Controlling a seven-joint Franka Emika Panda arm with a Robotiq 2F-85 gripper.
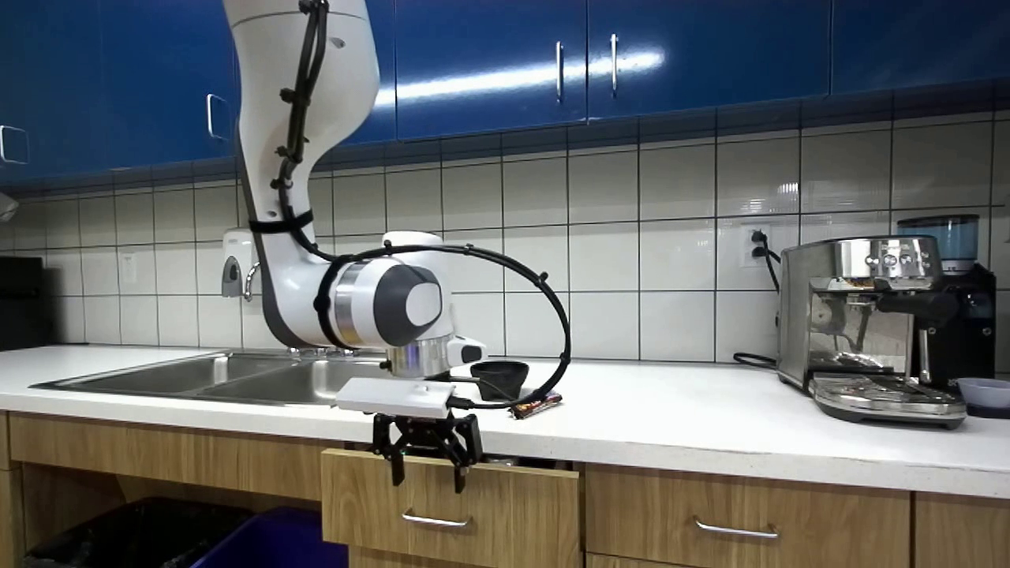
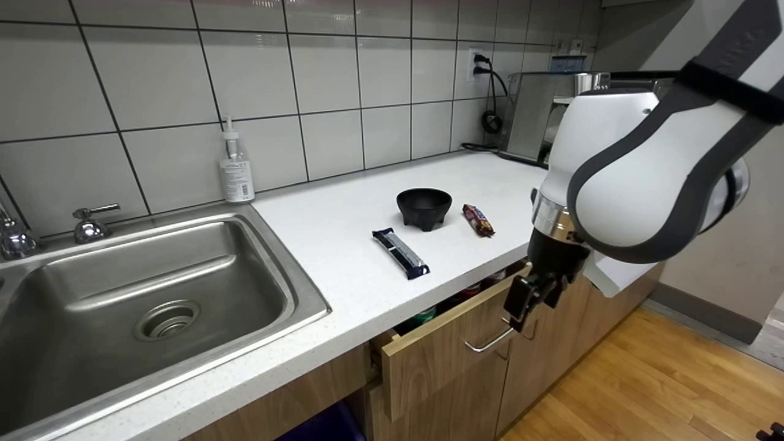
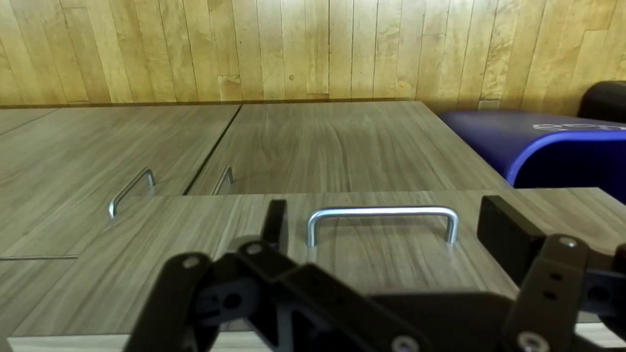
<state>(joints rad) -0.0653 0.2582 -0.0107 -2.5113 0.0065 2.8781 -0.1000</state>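
At the front edge of the counter [image 2: 343,202], I have the gripper [image 1: 428,477] pointing downward, outboard of that edge and in front of the partly pulled-out drawer [image 1: 521,513]. Note the edges: in both exterior views the drawer's top edge sits below the counter edge, with a narrow slot separating the two; partly hidden items [image 2: 424,315] show inside it. In an exterior view, the fingertips hang lower than the drawer's top edge. In the wrist view, cabinet doors [image 3: 342,146] and then the floor [image 3: 318,54] extend toward 12 o'clock, and a purple bin [image 3: 489,132] projects at 2 o'clock from the handle [image 3: 383,211]. In an exterior view, the sink [image 2: 301,285] lies at 9 o'clock from the gripper; a black bowl [image 2: 424,208] stands between 10 and 11 o'clock, with a dark blue wrapped bar [image 2: 401,254] at the bowl's 7 o'clock and a red wrapped bar [image 2: 478,220] near its 3 o'clock. The jaws are released, fingers [image 3: 278,222] spread well apart. In the wrist view the handle appears between them, with a margin at each end; in an exterior view it sits at 6 o'clock from the fingertips. I cannot tell the depth between fingertips and handle.
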